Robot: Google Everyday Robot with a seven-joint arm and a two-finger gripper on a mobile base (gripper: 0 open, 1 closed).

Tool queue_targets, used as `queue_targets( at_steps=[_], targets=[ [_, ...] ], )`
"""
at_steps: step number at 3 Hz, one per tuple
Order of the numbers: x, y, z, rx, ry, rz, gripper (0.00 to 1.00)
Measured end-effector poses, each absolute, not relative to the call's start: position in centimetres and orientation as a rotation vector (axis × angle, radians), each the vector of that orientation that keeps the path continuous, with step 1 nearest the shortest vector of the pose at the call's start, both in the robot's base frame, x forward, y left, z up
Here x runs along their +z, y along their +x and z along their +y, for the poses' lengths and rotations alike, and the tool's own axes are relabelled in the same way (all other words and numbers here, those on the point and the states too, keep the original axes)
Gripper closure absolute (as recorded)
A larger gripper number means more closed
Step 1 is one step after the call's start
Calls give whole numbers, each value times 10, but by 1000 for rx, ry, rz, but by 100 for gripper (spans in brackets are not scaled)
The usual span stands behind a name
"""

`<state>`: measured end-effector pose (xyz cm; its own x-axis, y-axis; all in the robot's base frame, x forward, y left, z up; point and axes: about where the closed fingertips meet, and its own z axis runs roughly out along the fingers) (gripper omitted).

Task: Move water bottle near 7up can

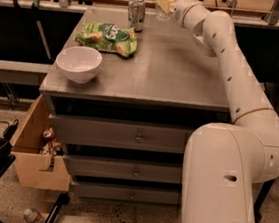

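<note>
**No lettering that can be read**

Nothing legible anywhere. White marks of print on the crumpled green snack bag (107, 37), lying on the grey metal bench (184, 73), but not to be spelled out. Markings on the small silvery-green metal drink can (136, 12) likewise beyond reading. No print to be made out on the clear plastic water bottle (163, 14), held in the air right of the can over the bench's far edge, with the white arm's gripper (165, 1) up against it.
</note>
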<state>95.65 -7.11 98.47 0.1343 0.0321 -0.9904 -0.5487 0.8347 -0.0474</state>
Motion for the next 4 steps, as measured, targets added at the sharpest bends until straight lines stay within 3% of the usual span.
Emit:
queue_targets(
  at_steps=[2, 4],
  targets=[
    [939, 918, -64, 360, -522, 1462, 100],
    [889, 898, -52, 439, -460, 1533, 100]
  ],
)
